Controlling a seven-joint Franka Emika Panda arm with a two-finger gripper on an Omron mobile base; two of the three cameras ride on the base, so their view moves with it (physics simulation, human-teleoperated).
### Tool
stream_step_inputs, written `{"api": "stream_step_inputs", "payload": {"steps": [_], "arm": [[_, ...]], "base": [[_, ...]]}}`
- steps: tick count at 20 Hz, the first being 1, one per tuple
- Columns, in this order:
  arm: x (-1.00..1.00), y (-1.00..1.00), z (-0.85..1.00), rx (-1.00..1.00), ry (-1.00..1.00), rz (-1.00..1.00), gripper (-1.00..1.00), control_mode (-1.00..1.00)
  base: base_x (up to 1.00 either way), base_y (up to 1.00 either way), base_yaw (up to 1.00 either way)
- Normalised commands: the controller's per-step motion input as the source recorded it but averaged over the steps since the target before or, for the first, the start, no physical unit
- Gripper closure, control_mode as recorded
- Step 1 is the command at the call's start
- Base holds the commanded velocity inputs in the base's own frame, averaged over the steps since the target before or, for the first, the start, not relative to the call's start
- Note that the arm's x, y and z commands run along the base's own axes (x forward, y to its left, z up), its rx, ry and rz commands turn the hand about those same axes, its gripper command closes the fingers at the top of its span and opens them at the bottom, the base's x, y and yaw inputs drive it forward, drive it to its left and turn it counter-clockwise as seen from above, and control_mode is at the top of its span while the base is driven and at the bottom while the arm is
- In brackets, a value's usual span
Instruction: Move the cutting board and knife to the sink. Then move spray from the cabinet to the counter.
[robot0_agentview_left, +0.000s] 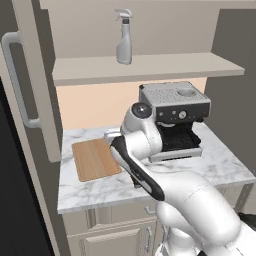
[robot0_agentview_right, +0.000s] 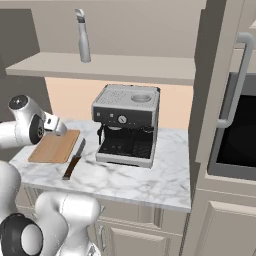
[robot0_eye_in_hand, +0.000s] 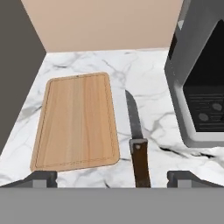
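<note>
The wooden cutting board (robot0_eye_in_hand: 76, 121) lies flat on the marble counter (robot0_eye_in_hand: 144, 70), left of the knife (robot0_eye_in_hand: 136, 140). The knife's blade points away from me and its brown handle points toward my hand. My gripper (robot0_eye_in_hand: 114, 179) hovers above the counter's front edge, open wide, with the knife handle lying between and below its fingertips (robot0_eye_in_hand: 41, 178). From the base, the board (robot0_agentview_left: 95, 159) (robot0_agentview_right: 54, 146) and knife (robot0_agentview_right: 74, 160) sit left of the espresso machine. The spray (robot0_agentview_left: 123, 37) (robot0_agentview_right: 83, 36) stands upright on the open cabinet's shelf (robot0_agentview_left: 165, 67). The sink is out of view.
A steel espresso machine (robot0_agentview_left: 175, 117) (robot0_agentview_right: 127, 125) (robot0_eye_in_hand: 197, 87) stands on the counter right of the knife. The cabinet door (robot0_agentview_left: 30, 90) hangs open at the left with its bar handle. A tall unit with a dark built-in appliance (robot0_agentview_right: 239, 135) stands at the right.
</note>
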Motion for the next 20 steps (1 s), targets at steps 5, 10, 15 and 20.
{"api": "stream_step_inputs", "payload": {"steps": [5, 10, 15, 20], "arm": [[0.56, 0.21, -0.21, 0.01, 0.0, -0.04, -1.0, -1.0], [0.6, 0.12, -0.24, 0.0, 0.05, 0.0, -1.0, -1.0], [0.48, 0.07, -0.23, 0.0, 0.05, 0.0, -1.0, -1.0], [0.38, 0.05, -0.19, 0.0, 0.05, 0.0, -1.0, -1.0]], "base": [[0.0, 0.0, 0.0], [0.0, 0.0, 0.0], [0.0, 0.0, 0.0], [0.0, 0.0, 0.0]]}}
